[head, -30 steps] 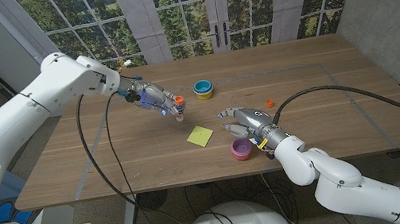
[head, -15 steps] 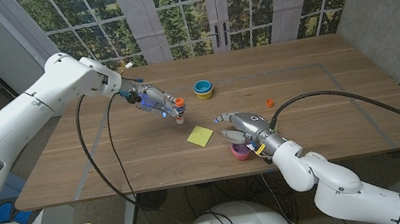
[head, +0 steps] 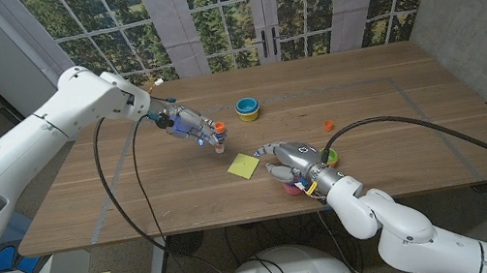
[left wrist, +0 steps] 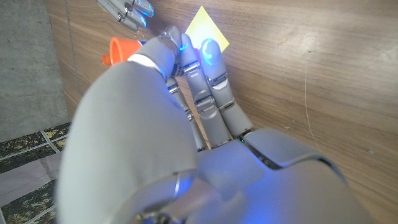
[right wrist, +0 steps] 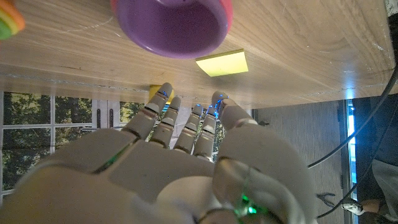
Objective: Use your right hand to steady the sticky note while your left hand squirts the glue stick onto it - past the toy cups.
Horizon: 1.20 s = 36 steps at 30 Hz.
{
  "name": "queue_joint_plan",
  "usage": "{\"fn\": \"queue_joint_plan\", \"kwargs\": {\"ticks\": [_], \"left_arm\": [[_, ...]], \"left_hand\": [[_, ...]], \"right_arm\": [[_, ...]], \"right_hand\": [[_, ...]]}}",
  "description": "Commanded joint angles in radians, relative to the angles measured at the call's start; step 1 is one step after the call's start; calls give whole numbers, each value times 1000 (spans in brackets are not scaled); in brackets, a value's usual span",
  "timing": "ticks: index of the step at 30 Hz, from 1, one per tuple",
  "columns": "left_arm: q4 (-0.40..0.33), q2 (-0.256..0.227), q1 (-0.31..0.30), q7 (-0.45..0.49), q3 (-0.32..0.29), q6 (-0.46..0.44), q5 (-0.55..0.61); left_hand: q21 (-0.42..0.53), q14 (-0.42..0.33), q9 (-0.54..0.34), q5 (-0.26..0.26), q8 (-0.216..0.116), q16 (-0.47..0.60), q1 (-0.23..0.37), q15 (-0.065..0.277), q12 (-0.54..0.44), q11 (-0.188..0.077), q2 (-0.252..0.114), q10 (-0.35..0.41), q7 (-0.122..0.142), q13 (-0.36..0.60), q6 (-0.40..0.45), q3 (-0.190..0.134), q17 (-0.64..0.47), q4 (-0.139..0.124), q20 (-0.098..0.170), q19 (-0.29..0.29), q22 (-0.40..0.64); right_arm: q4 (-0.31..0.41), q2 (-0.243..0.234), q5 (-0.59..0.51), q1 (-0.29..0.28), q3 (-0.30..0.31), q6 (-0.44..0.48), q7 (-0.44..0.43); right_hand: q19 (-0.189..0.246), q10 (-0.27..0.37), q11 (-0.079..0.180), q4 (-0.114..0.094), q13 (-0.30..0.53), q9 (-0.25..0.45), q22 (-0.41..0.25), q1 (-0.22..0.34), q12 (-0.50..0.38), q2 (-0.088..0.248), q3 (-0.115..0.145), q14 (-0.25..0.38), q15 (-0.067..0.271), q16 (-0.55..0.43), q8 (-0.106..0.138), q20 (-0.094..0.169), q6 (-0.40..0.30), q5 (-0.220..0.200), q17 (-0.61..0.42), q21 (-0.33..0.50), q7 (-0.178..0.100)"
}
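A yellow sticky note (head: 242, 165) lies on the wooden table near its front middle. My left hand (head: 184, 121) hovers behind and to the left of the note and grips the glue stick (head: 217, 137), orange end pointing up. My right hand (head: 288, 159) reaches in from the right with fingers spread and nothing in it. Its fingertips come close to the note's right corner, and I cannot tell if they touch. Under that hand sits a purple toy cup (head: 286, 180). The right wrist view shows the cup (right wrist: 171, 25) and the note (right wrist: 222, 62) beyond my fingers (right wrist: 163, 99).
A blue and yellow toy cup (head: 247, 108) stands behind the note. A small orange piece (head: 327, 125) and a green piece (head: 328, 155) lie to the right of my right hand. A black cable (head: 141, 202) hangs from the left arm over the table's front edge.
My right hand has slid left towards the sticky note and now covers most of the purple cup. The left hand with the glue stick has hardly moved.
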<state>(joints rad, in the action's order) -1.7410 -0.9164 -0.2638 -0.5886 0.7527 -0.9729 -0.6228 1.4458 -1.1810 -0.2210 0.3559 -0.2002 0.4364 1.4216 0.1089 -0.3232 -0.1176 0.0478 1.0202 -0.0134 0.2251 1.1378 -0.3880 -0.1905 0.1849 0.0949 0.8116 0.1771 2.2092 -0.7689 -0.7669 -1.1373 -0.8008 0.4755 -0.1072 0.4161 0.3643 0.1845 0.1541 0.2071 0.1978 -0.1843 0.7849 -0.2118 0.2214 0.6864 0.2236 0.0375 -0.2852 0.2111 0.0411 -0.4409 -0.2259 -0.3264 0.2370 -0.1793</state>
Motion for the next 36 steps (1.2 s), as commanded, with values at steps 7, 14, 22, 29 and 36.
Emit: {"fn": "queue_joint_plan", "kwargs": {"ticks": [7, 14, 22, 29, 36], "left_arm": [[11, 4, -1, -5, 17, -4, 9], [19, 8, 3, -13, 25, -5, 13], [27, 9, -10, -17, 22, 32, 18], [39, 16, -25, -23, 14, 74, 20], [50, 33, -17, -23, 27, 87, 45]], "left_hand": [[-5, -128, -5, 11, -4, -6, 8, 133, 1, 16, -1, 172, -51, 184, 35, -12, -3, -8, 116, 13, 2], [-8, -129, -5, 14, -5, -9, 7, 133, 2, 15, -1, 172, -50, 187, 36, -12, -3, -9, 116, 14, 2], [-10, -130, -7, 18, -4, -12, 6, 133, 5, 15, -2, 171, -50, 189, 33, -12, -4, -10, 115, 14, 2], [-12, -128, -8, 19, -4, -16, 3, 133, 7, 15, 0, 169, -50, 193, 33, -11, -3, -11, 115, 13, 2], [-15, -127, -9, 22, -3, -20, 3, 133, 9, 14, -2, 170, -49, 194, 30, -11, -4, -11, 116, 11, 3]], "right_arm": [[-16, 47, -94, 27, -30, 28, 95], [-25, 60, -115, 34, -39, 29, 113], [-35, 73, -122, 42, -46, 22, 132], [-42, 79, -129, 54, -52, 14, 150], [-55, 91, -138, 66, -60, 7, 160]], "right_hand": [[-5, -5, 20, -17, 4, 3, -8, 60, 4, 0, 24, 0, 189, -7, -8, 128, 9, -7, -13, 6, -20], [-11, -2, 26, -27, 5, 4, -10, 80, 3, 3, 31, -5, 190, -9, -9, 133, 9, -9, -20, 7, -26], [-27, -1, 31, -44, 5, 3, -15, 130, 4, 2, 52, -15, 190, -9, -11, 126, 10, -13, -33, 10, -41], [-32, -3, 31, -47, 5, 3, -16, 139, 5, 1, 54, -19, 188, -9, -13, 122, 14, -13, -36, 11, -41], [-34, -6, 31, -51, 5, 3, -16, 149, 6, 0, 55, -24, 188, -8, -17, 121, 23, -13, -39, 12, -40]]}}
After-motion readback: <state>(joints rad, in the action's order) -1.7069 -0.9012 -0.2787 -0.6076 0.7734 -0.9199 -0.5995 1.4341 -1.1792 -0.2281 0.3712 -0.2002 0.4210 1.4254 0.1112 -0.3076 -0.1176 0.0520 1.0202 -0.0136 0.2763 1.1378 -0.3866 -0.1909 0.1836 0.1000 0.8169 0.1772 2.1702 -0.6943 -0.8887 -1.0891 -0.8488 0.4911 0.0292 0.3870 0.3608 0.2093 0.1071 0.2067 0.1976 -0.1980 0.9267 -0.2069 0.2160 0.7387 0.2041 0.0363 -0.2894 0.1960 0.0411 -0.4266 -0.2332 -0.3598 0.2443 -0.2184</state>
